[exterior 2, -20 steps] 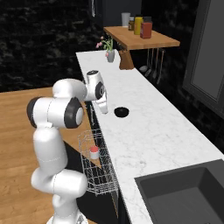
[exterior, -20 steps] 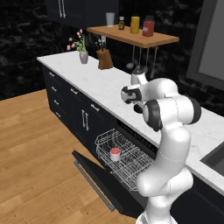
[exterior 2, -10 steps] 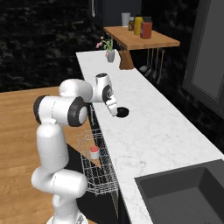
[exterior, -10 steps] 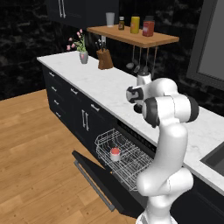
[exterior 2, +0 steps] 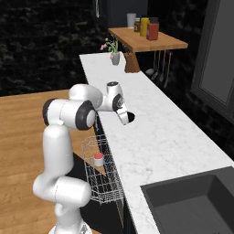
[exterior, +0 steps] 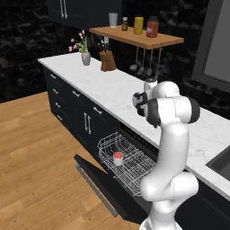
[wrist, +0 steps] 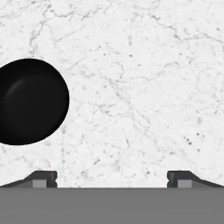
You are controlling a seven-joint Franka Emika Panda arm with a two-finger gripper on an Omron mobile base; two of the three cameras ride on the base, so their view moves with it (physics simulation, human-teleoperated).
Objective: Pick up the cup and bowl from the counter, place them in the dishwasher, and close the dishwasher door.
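Off to the left of the released hand [wrist: 112, 177], clear of both fingers: bowl [wrist: 28, 101] on bench [wrist: 144, 87], round, no long axis.

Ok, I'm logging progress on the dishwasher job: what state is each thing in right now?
cup: upright in the dishwasher rack
bowl: on the counter, not gripped
dishwasher door: open, folded down
rack: pulled out
gripper: open, empty, over the counter
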